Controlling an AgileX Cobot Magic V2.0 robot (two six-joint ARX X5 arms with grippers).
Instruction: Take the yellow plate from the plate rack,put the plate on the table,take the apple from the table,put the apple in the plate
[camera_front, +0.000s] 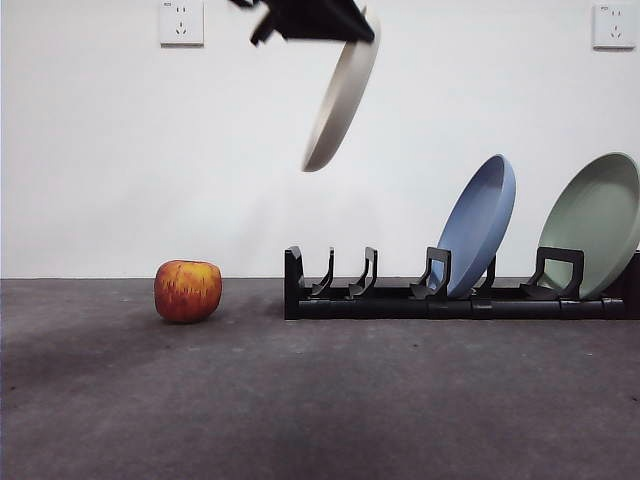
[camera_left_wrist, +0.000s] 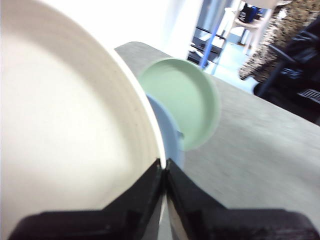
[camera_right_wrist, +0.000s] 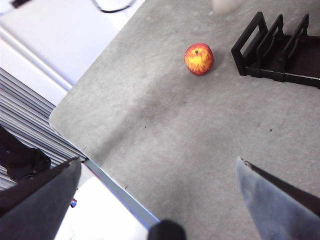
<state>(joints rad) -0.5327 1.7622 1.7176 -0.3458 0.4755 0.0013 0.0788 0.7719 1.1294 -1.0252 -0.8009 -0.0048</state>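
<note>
My left gripper (camera_front: 330, 25) is shut on the rim of the yellow plate (camera_front: 342, 95) and holds it tilted high in the air, above the empty left end of the plate rack (camera_front: 420, 297). In the left wrist view the cream plate (camera_left_wrist: 65, 125) fills the left part of the frame and the left gripper (camera_left_wrist: 164, 167) pinches its edge. The apple (camera_front: 187, 290) sits on the table (camera_front: 320, 400) left of the rack. It also shows in the right wrist view (camera_right_wrist: 198, 58). My right gripper (camera_right_wrist: 157, 172) is open, high above the table's near corner.
A blue plate (camera_front: 480, 222) and a pale green plate (camera_front: 598, 220) lean in the rack's right slots. Both also show in the left wrist view, green (camera_left_wrist: 182, 102) and blue (camera_left_wrist: 167, 135). The table's edge (camera_right_wrist: 107, 180) lies under my right gripper.
</note>
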